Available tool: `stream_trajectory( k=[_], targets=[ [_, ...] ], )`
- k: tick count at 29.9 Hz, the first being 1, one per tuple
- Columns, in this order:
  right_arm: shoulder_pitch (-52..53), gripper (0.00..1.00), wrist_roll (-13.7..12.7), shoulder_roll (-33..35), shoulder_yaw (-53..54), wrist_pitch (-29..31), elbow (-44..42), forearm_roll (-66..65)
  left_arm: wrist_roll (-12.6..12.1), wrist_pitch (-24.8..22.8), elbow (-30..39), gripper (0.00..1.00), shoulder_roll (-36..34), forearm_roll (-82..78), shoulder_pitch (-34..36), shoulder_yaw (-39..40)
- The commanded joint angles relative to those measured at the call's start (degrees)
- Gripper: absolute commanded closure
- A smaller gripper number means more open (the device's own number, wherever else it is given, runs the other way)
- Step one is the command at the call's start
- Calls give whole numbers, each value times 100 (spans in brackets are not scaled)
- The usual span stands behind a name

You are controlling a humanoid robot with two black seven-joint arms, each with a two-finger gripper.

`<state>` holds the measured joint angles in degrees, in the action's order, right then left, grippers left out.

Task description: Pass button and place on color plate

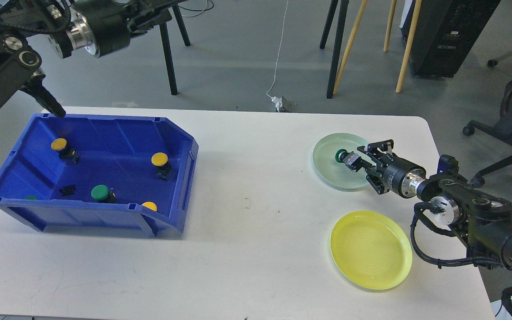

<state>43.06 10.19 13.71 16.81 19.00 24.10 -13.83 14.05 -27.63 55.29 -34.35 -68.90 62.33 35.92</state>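
Note:
My right gripper (pixel 359 162) is shut on a green button (pixel 341 156) and holds it low over the middle of the pale green plate (pixel 327 171); I cannot tell whether the button touches the plate. The yellow plate (pixel 370 250) lies empty nearer to me. My left gripper (pixel 160 9) is high at the top left, above the far side of the blue bin (pixel 189 155). It is partly cut off by the frame edge, and its fingers cannot be told apart.
The blue bin at the left of the white table holds yellow buttons (pixel 159 158) and green buttons (pixel 99 192), plus a small black part (pixel 66 190). Chair and easel legs stand on the floor beyond the table.

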Motion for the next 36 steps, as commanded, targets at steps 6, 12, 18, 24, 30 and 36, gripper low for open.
stream_trajectory(
  k=[6,12,18,24,30,36],
  targets=[
    [167,28,-9,0,-11,-36,-2,12,-69,-37,-27,1,-63,-9,-72,-24],
    [483,16,18,420,366,16,-2,73,-165,-37,-9,2,-484,-62,-248,-339],
    [791,14,-61,606,868,16,7,100,-165,-37,52,2,-1248,-97,-266,-1357],
    [976,14,-246,852,903,8,15,109,-113,-37,622,2,-2110,-605,-266,-2773],
    [1073,13,-246,1019,895,8,7,100,-156,-37,887,2,-2323,-1195,-520,-3205],
    [1082,13,-263,1081,895,8,-2,100,-218,82,388,3,-1199,-2538,-696,-3232]
  ],
)
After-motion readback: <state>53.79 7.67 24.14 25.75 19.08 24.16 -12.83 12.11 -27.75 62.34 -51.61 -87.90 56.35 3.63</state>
